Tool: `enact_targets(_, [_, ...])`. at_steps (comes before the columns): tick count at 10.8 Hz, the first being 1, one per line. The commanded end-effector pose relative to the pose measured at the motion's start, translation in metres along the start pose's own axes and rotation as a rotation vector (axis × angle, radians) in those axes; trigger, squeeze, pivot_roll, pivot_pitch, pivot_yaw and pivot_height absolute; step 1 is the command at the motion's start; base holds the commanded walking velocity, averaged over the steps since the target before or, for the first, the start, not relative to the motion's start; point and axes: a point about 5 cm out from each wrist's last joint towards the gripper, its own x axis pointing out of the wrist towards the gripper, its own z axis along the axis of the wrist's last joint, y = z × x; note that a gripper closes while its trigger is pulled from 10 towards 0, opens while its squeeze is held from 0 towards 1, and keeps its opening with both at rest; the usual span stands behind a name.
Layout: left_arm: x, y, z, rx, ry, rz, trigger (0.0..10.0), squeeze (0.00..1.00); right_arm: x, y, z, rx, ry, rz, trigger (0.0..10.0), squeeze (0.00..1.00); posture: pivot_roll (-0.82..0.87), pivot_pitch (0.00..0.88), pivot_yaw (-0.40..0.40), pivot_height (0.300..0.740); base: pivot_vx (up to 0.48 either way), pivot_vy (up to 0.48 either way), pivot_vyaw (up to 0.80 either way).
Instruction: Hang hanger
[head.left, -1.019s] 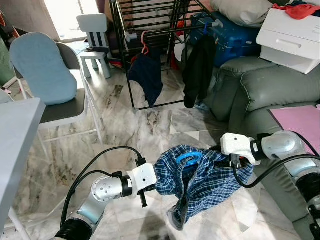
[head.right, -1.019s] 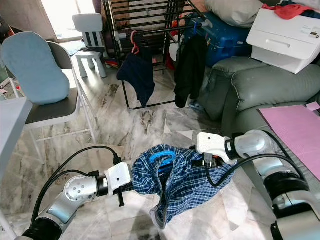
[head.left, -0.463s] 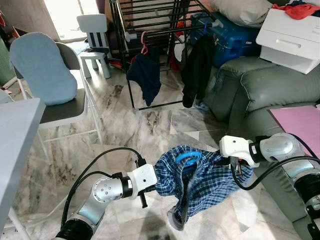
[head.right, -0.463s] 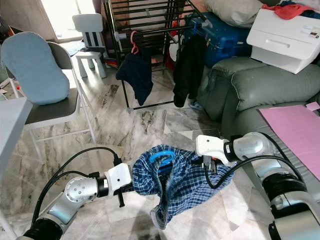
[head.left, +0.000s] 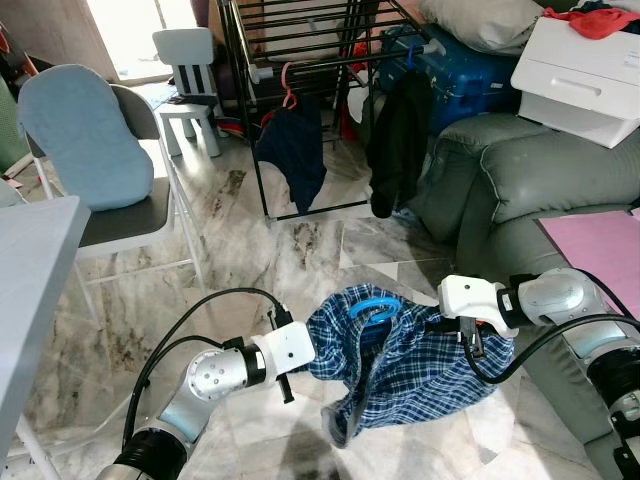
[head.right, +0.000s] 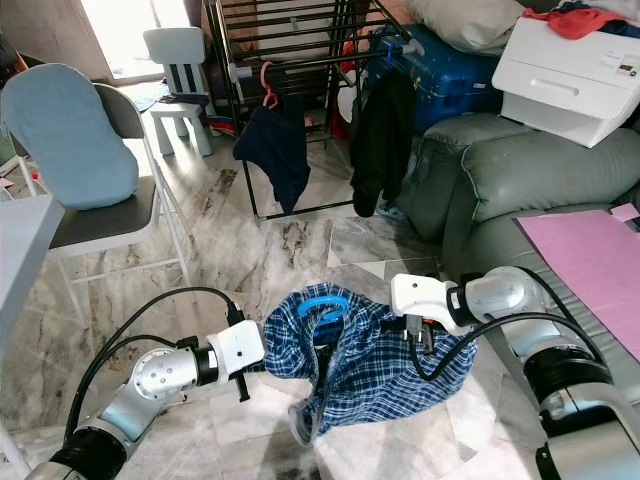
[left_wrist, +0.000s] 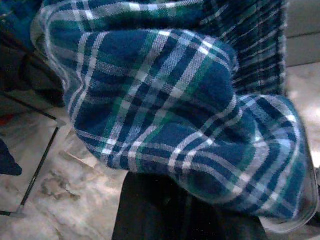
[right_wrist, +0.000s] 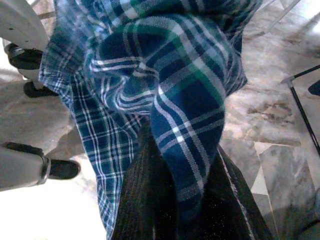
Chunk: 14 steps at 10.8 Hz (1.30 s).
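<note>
Plaid blue-and-green cloth, a shirt (head.left: 400, 360) on a blue hanger (head.left: 372, 306), hangs stretched between the two grippers low over the marble floor (head.left: 290, 250), its long axis running left to right across the robot's front. The hanger's hook curls upward at the middle of the bundle, tipped slightly away from the robot. The left gripper (head.left: 300, 362) is clamped on the shirt's left edge; the right gripper (head.left: 462, 330) has cloth bunched between its fingers, which appear closed on it, though the fabric hides the tips. Since a second ago the shirt has hung much as before, its hem (head.left: 340, 432) at about the same height. A grey sofa (head.left: 530, 180) stands to the right, a grey chair with a blue cushion (head.left: 85, 140) to the left. Farther off, the black drying rack (head.left: 300, 60) carries a dark navy garment (head.left: 292, 150) on a pink hanger and a black garment (head.left: 395, 135); a small white chair (head.left: 190, 80) stands beyond.
</note>
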Motion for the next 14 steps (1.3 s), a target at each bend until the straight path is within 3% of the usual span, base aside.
enact_targets(1, [0.003,0.008,0.005,0.04,-0.011,0.038,0.0,0.0,0.003,-0.002,0.005,-0.008,-0.027,-0.01,0.0,0.0,-0.13,0.0,0.03,0.74,0.0,0.0,0.0])
enact_targets(2, [0.002,0.013,0.004,0.009,-0.013,0.097,10.0,1.0,0.005,0.0,0.004,-0.006,-0.028,-0.011,0.0,0.0,-0.13,0.0,0.03,0.74,0.0,0.0,0.0])
enact_targets(5, [-0.003,0.018,0.003,0.061,-0.016,0.141,10.0,1.0,0.008,0.002,-0.004,0.013,0.016,-0.055,0.0,0.0,-0.13,0.0,0.032,0.74,0.0,0.0,0.0])
enact_targets(6, [-0.009,0.02,0.002,0.066,-0.032,0.197,10.0,1.0,0.014,0.005,-0.008,0.049,0.028,-0.104,0.0,0.0,-0.13,0.0,0.033,0.74,0.0,0.0,0.0])
enact_targets(7, [-0.018,0.024,0.001,0.033,-0.056,0.32,10.0,1.0,0.024,0.011,-0.013,0.134,0.014,-0.162,0.0,0.0,-0.12,0.0,0.034,0.74,0.0,0.0,0.0])
enact_targets(8, [-0.022,0.024,-0.002,0.0,-0.07,0.377,10.0,1.0,0.031,0.017,-0.015,0.181,0.001,-0.18,0.0,0.0,-0.12,0.0,0.033,0.74,0.0,0.0,0.0])
enact_targets(10, [-0.035,0.015,-0.009,-0.205,-0.116,0.518,10.0,1.0,0.048,0.033,-0.025,0.345,-0.005,-0.281,0.0,0.0,-0.11,0.0,0.025,0.74,0.0,0.0,0.0])
enact_targets(11, [-0.038,0.012,-0.014,-0.286,-0.112,0.592,10.0,1.0,0.053,0.034,-0.027,0.42,-0.002,-0.375,0.0,0.0,-0.11,0.0,0.026,0.74,0.0,0.0,0.0])
enact_targets(12, [-0.04,0.009,-0.017,-0.434,-0.124,0.735,10.0,1.0,0.056,0.032,-0.03,0.564,-0.009,-0.526,0.0,0.0,-0.11,0.0,0.025,0.74,0.0,0.0,0.0])
enact_targets(13, [-0.045,0.011,-0.024,-0.534,-0.065,0.888,10.0,1.0,0.058,0.033,-0.032,0.674,-0.02,-0.643,0.0,0.0,-0.1,0.0,0.03,0.74,0.0,0.0,0.0])
enact_targets(14, [-0.049,0.011,-0.029,-0.586,-0.036,0.95,10.0,1.0,0.06,0.036,-0.032,0.753,-0.03,-0.722,0.0,0.0,-0.1,0.0,0.033,0.74,0.0,0.0,0.0])
